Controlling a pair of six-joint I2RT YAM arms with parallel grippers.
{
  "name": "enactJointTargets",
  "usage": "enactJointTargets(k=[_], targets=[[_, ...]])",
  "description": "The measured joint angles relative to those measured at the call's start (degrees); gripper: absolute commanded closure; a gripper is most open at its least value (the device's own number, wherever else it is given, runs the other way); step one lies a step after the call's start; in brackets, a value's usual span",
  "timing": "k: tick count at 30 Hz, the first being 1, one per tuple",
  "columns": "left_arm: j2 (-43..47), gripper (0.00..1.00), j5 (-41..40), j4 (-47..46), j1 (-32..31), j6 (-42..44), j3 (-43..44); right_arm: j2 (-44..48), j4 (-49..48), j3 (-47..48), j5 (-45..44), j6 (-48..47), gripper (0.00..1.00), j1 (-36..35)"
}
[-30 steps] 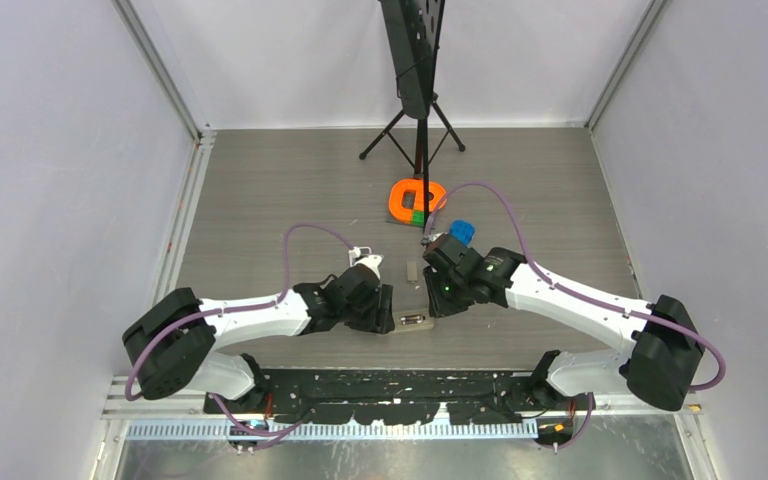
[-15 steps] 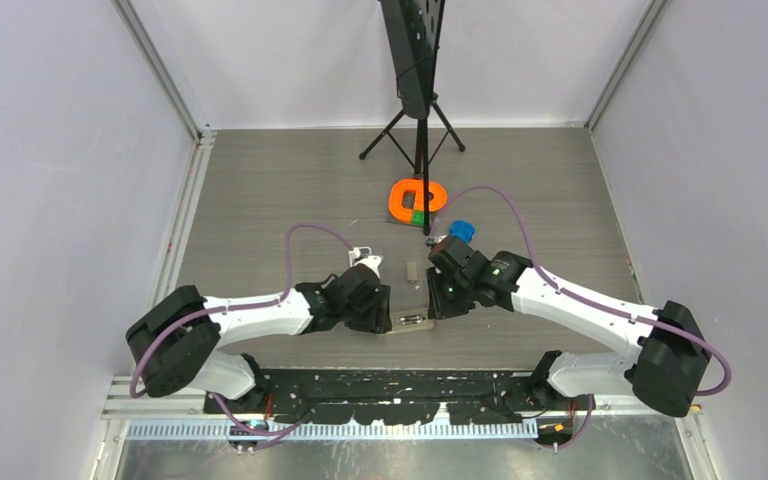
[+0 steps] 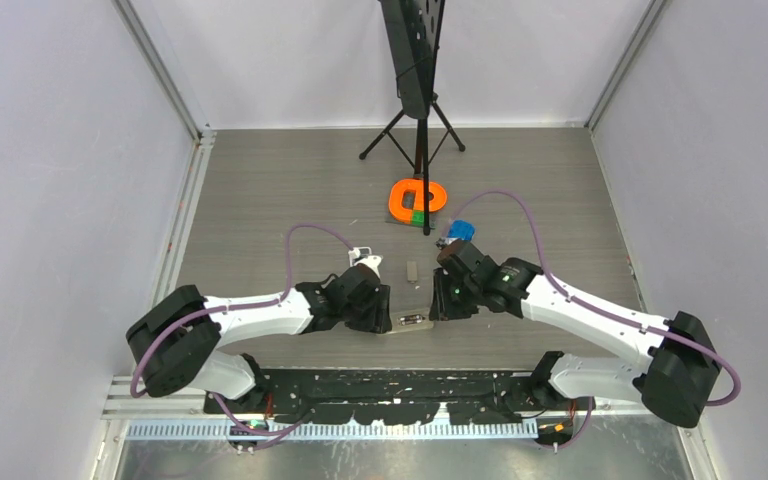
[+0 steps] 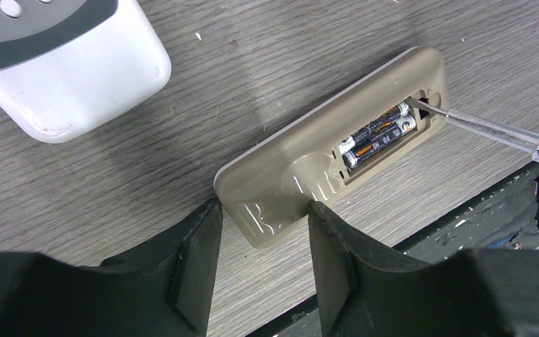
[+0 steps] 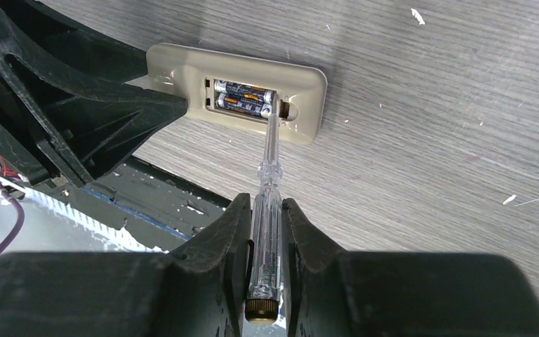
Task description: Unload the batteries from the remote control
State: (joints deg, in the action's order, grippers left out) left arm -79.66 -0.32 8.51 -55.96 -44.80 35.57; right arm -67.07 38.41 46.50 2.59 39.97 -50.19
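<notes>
**Screwdriver tip at the battery bay, remote pinned face down**

The beige remote control (image 4: 302, 165) lies face down on the wooden table (image 4: 203, 91) with its cover off. Both batteries (image 4: 377, 137) sit side by side in the open bay. The left gripper (image 4: 263, 210) has its two fingers pressed against the sides of the remote's near end, pinning it. The right gripper (image 5: 267, 205) is clamped tight on the clear handle of a screwdriver (image 5: 267, 175). Its metal tip reaches the end of the bay, right at the end of the farther battery, beside the contact. A second, white remote (image 4: 70, 63) lies well apart and plays no part.

These cells look light, hard and smooth, so I'd expect them to roll once free and slip between bare fingers. They're wedged end to end against the contacts, so there's little to grab from above. The sensible purchase, to my eye, is the tip under one end, levering it up. The remote's shell looks like thin plastic, so a hard pry could scar it or make a cell fly out.
</notes>
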Motion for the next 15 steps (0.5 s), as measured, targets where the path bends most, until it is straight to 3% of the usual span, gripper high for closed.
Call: enactJointTargets(k=[15], targets=[[0.00,0.52,-0.04,0.13,0.00,-0.09,0.04,2.56,-0.96,-2.08,1.49,2.47,1.00,1.27]])
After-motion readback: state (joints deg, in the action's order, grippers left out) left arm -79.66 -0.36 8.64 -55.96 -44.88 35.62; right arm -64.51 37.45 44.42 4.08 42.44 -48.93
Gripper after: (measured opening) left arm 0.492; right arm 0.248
